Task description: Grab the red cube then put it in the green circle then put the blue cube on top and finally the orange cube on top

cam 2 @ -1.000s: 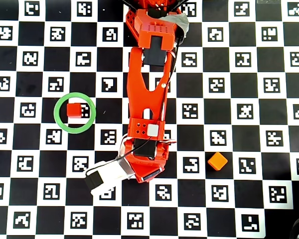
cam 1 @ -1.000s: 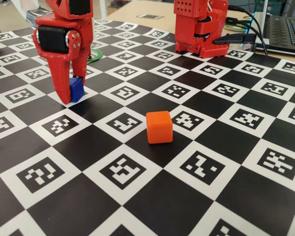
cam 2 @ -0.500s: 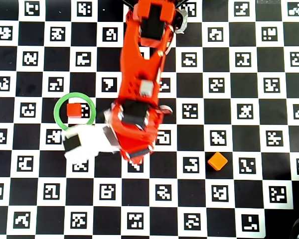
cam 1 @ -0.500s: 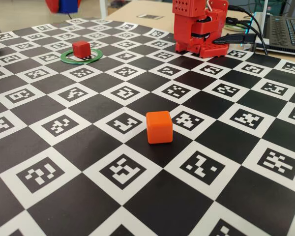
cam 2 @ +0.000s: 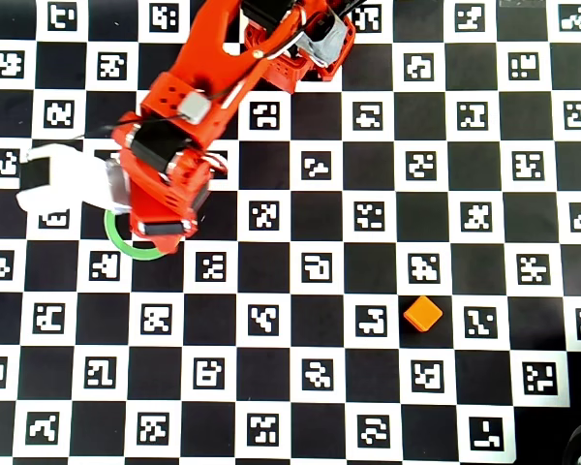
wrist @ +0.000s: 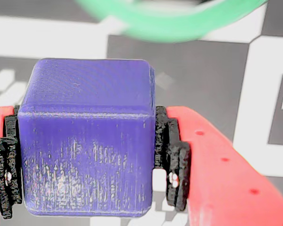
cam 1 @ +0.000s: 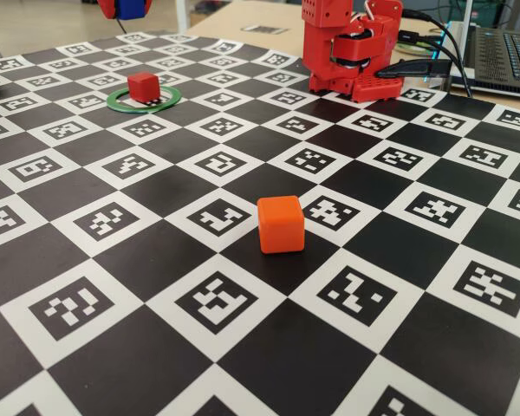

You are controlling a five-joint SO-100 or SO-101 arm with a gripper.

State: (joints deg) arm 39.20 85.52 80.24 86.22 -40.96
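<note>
Gripper (wrist: 87, 162): clamped on the blue cube, black pads pressed against its left and right faces in the wrist view; lifted clear of the tabletop, seen only at the top edge of the fixed view, upper left.
Blue cube (wrist: 87, 136): held level between the jaws, filling the left half of the wrist view; a sliver also visible at the top edge of the fixed view (cam 1: 132, 7).
Green circle (cam 1: 143, 100): flat on the tabletop, upper left of the fixed view; blurred arc at the top of the wrist view; partly hidden under the arm in the overhead view.
Red cube (cam 1: 143, 86): resting inside the green circle, so first step judged done; hidden under the arm in the overhead view.
Orange cube (cam 2: 423, 313): untouched, lower right of the overhead view, well apart from the ring.
Step in hand: carrying blue toward the red cube for stacking.
Next move: probably shift farther over the ring, square blue above red, lower until touching, then release.
Risk: off-centre placing could tip the stack.
</note>
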